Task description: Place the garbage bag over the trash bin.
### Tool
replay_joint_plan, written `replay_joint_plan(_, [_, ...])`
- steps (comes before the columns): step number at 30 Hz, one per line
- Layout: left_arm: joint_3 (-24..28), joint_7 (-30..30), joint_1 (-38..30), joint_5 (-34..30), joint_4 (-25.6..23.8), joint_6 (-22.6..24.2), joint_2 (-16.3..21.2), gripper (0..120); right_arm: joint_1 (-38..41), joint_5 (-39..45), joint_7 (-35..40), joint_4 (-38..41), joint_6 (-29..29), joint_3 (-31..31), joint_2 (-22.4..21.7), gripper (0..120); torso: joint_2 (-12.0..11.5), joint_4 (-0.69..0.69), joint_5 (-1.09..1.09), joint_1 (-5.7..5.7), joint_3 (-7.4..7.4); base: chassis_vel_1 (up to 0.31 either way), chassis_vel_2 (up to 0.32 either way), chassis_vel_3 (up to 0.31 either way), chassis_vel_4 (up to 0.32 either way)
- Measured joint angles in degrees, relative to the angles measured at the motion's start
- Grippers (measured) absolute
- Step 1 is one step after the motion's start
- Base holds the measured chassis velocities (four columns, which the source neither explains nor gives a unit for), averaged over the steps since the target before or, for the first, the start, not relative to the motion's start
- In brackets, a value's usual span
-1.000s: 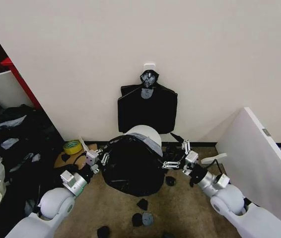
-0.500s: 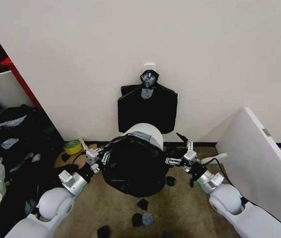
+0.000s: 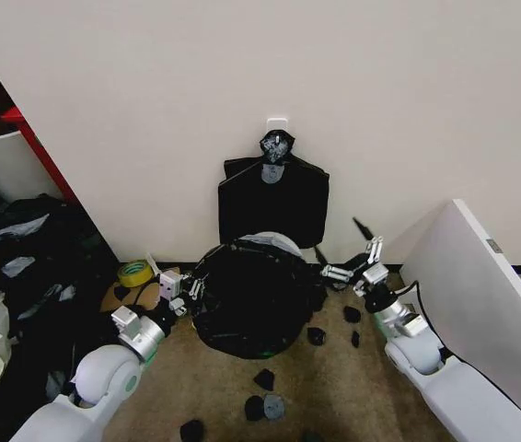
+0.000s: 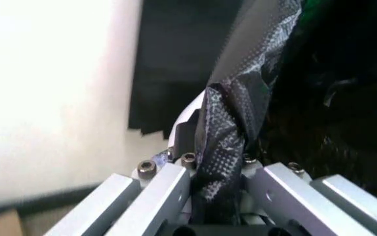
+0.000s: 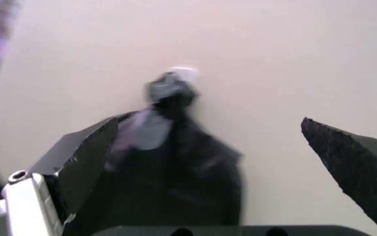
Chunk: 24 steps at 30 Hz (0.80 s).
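The garbage bag (image 3: 253, 302), a large thin black crinkly plastic sack, sits on the floor by the far wall and is drawn over the trash bin (image 3: 272, 243), a round white plastic bucket of which just a sliver of the far rim shows above the black film; the bucket's sides and base are hidden under the plastic. The left gripper (image 3: 178, 293) reaches in low from the near left, its arm stretched along the floor, and its fingers are clamped on a twisted fold of the bag's left edge; in the left wrist view that fold (image 4: 231, 142) rises between the two metal fingers, with the white rim partly hidden behind it. The right gripper (image 3: 357, 260) is raised to the right of the bin, apart from the bag, its black fingertips (image 5: 355, 164) spread wide with nothing between them. On the wall above the bin hangs a flat black bundle (image 3: 273, 208) with a knotted top. Small black scraps (image 3: 264, 378) lie on the near carpet.
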Motion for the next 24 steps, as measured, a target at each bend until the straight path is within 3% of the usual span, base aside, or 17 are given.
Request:
replay_joint_plan(3, [-0.4, -4.9, -0.4, -6.2, -0.9, 5.1, -1.3, 0, -2.4, -0.8, 7.7, 4.0, -4.5, -0.2, 0.2, 100, 0.0, -0.01, 0.0, 0.0, 0.0, 0.0, 0.0, 0.0, 0.0])
replay_joint_plan(6, [-2.1, -9.8, -0.6, -14.0, -2.7, 11.4, -3.0, 0, -5.7, 5.3, 5.8, 9.5, -5.9, -2.0, -1.0, 100, 0.0, 0.0, -0.01, 0.0, 0.0, 0.0, 0.0, 0.0, 0.0])
replay_joint_plan(7, [-2.1, -9.8, -0.6, -14.0, -2.7, 11.4, -3.0, 0, -5.7, 5.3, 5.8, 9.5, -5.9, -2.0, -1.0, 100, 0.0, 0.0, -0.01, 0.0, 0.0, 0.0, 0.0, 0.0, 0.0])
replay_joint_plan(11, [-5.8, -20.9, -1.4, -27.0, -4.9, 24.3, -5.2, 0, -10.4, 14.8, -10.3, 14.3, -2.6, -4.1, -2.6, 100, 0.0, -0.03, -0.01, -0.01, -0.01, 0.0, 0.0, 0.0, 0.0])
replay_joint_plan(13, [-7.7, -25.5, -2.2, -32.8, -5.0, 28.6, -6.0, 0, -10.1, 15.1, -18.7, 12.7, 0.5, -3.8, -2.5, 100, 0.0, -0.01, -0.01, -0.01, -0.01, 0.0, 0.0, 0.0, 0.0])
replay_joint_plan(14, [-7.7, -25.5, -2.2, -32.8, -5.0, 28.6, -6.0, 0, -10.1, 15.1, -18.7, 12.7, 0.5, -3.8, -2.5, 100, 0.0, -0.01, -0.01, -0.01, -0.01, 0.0, 0.0, 0.0, 0.0])
replay_joint_plan(18, [-11.8, -31.5, -3.3, -42.6, -4.5, 35.6, -7.1, 0, -9.3, 9.0, -23.6, 8.3, 2.9, -2.9, -2.3, 100, 0.0, 0.0, -0.01, -0.01, 0.0, 0.0, 0.0, 0.0, 0.0])
replay_joint_plan(20, [-12.5, -32.4, -3.4, -44.2, -4.3, 36.5, -7.2, 0, -9.2, 6.6, -23.6, 7.0, 3.6, -2.7, -2.1, 100, 0.0, 0.0, -0.01, -0.01, 0.0, 0.0, 0.0, 0.0, 0.0])
replay_joint_plan(24, [-14.3, -34.2, -3.5, -48.1, -4.2, 38.7, -7.2, 0, -9.2, -6.7, -21.0, 1.7, 4.6, -1.5, -0.6, 100, 0.0, 0.0, 0.0, 0.0, 0.0, 0.0, 0.0, 0.0, 0.0])
